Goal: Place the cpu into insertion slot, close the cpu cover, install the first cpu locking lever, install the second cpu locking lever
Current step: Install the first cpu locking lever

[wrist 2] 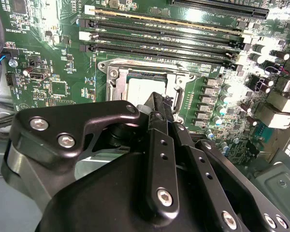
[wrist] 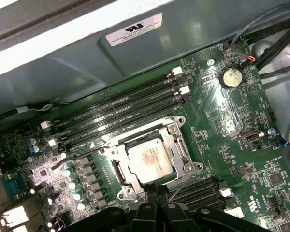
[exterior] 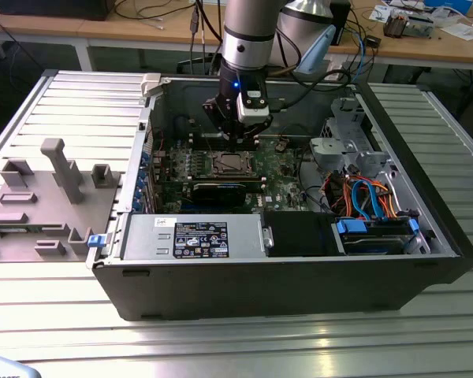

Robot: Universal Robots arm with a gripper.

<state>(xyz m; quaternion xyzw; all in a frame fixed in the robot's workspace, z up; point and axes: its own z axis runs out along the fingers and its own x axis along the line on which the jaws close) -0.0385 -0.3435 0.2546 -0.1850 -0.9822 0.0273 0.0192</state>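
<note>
The cpu [wrist: 151, 161] lies flat in the insertion slot [wrist: 117, 170] on the green motherboard [wrist: 232, 125], its silver top facing up. The cpu cover [wrist: 180, 145] is down around it as a silver frame. A thin wire lever [wrist: 184, 182] slants out from the socket's corner near my fingers. My gripper [wrist 2: 157, 100] hangs just above the socket's edge, fingers together and holding nothing. In the exterior view the gripper [exterior: 240, 140] sits right over the insertion slot [exterior: 230, 164] inside the open computer case.
Long black memory slots [wrist: 121, 111] run beside the socket, and a round coin battery [wrist: 230, 76] lies further off. The case holds a power supply [exterior: 193, 236], a drive cage [exterior: 374, 228] and coloured cables [exterior: 355, 193]. A grey fixture block [exterior: 59, 169] stands at the exterior view's left.
</note>
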